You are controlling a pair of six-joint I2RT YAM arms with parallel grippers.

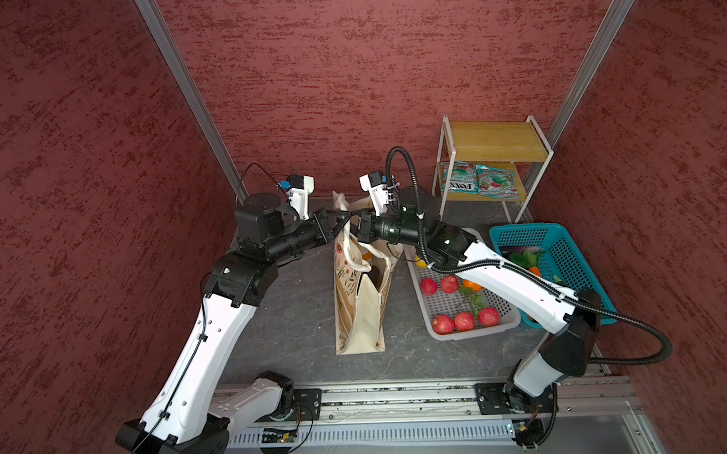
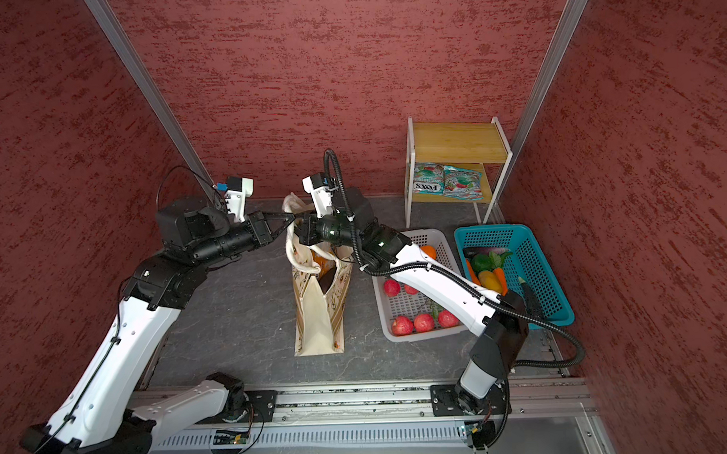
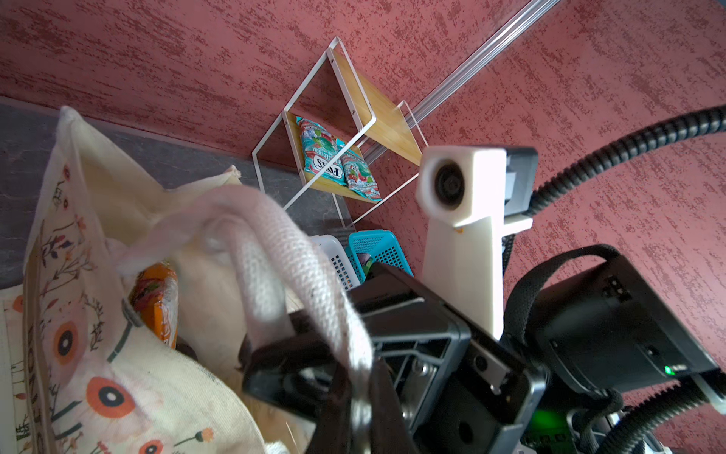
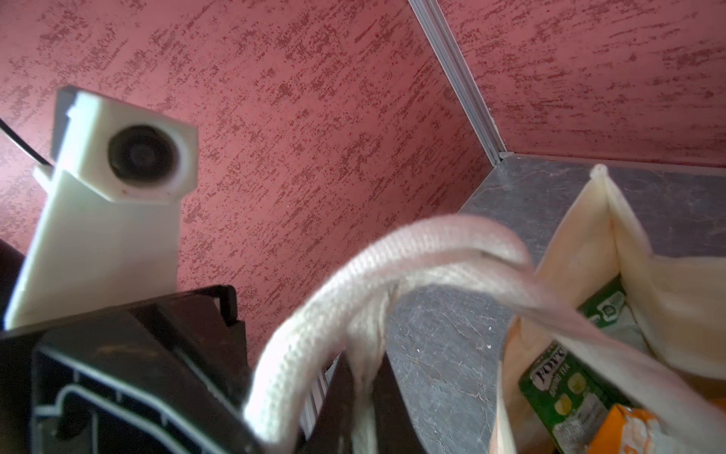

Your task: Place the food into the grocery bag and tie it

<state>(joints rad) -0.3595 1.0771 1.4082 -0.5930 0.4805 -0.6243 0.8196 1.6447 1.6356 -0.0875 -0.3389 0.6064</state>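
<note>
The grocery bag [image 1: 360, 315] stands upright mid-table, a cream floral tote seen in both top views [image 2: 315, 321]. Over its far end the two grippers meet tip to tip. My left gripper [image 1: 345, 217] [image 3: 359, 377] is shut on a white handle strap [image 3: 275, 251]. My right gripper [image 1: 353, 222] [image 4: 363, 369] is shut on a white handle strap [image 4: 393, 267] too. The straps cross between them. Inside the bag lie an orange packet [image 3: 157, 298] and a green packet [image 4: 565, 389]. More food is outside: red apples [image 1: 465, 321] and FOX'S packets [image 1: 481, 181].
A grey perforated basket [image 1: 474, 336] with the apples sits right of the bag. Beyond it is a teal basket [image 1: 562, 246] with vegetables [image 2: 490, 269]. A small wooden shelf [image 1: 492, 142] stands at the back right, against the red wall.
</note>
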